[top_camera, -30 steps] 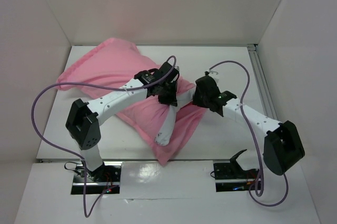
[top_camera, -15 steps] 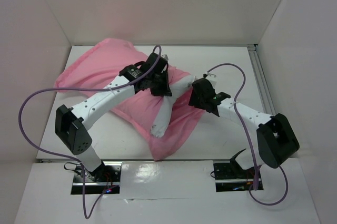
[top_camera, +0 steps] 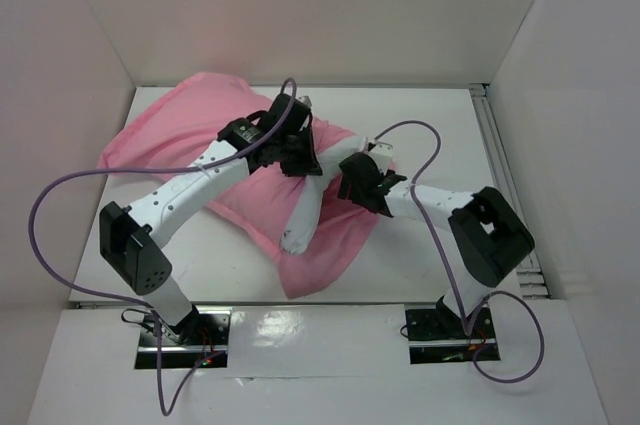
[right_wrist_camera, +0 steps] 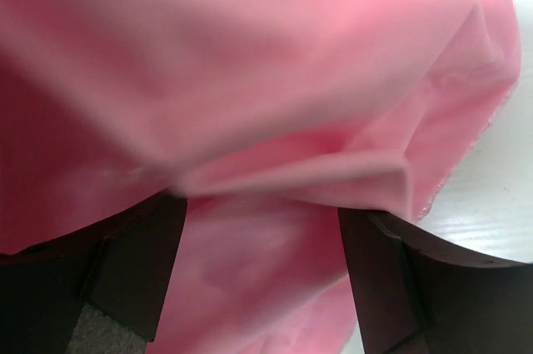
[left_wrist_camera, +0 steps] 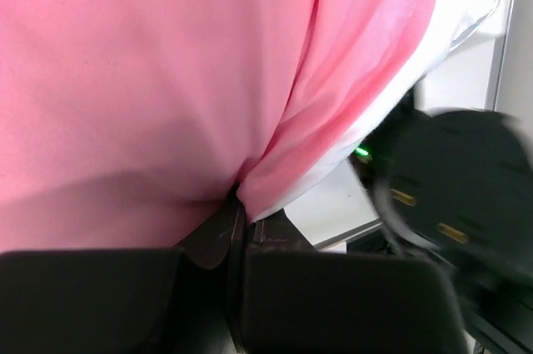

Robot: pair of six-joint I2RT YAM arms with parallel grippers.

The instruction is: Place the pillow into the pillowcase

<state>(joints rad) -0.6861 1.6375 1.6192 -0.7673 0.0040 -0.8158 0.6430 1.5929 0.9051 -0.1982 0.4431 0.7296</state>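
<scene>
The pink pillowcase (top_camera: 190, 135) lies from the back left to the front middle of the table. The white pillow (top_camera: 305, 213) shows as a long strip sticking out of its open end. My left gripper (top_camera: 300, 152) is shut on a fold of the pillowcase's edge (left_wrist_camera: 275, 154); its jaws meet at the cloth (left_wrist_camera: 239, 208). White pillow shows under that fold (left_wrist_camera: 329, 169). My right gripper (top_camera: 356, 181) is at the pillowcase's right edge. In the right wrist view its jaws (right_wrist_camera: 260, 266) stand wide open with pink cloth (right_wrist_camera: 250, 79) bunched between and over them.
White walls close the table on the left, back and right. A metal rail (top_camera: 500, 160) runs along the right edge. Purple cables (top_camera: 60, 205) loop from both arms. The right arm (left_wrist_camera: 454, 179) is close beside my left gripper. Bare table (right_wrist_camera: 491, 196) lies right of the cloth.
The right gripper has moved left onto the pillowcase's edge. The left gripper has moved back and left with the cloth; the pillow and case have shifted left.
</scene>
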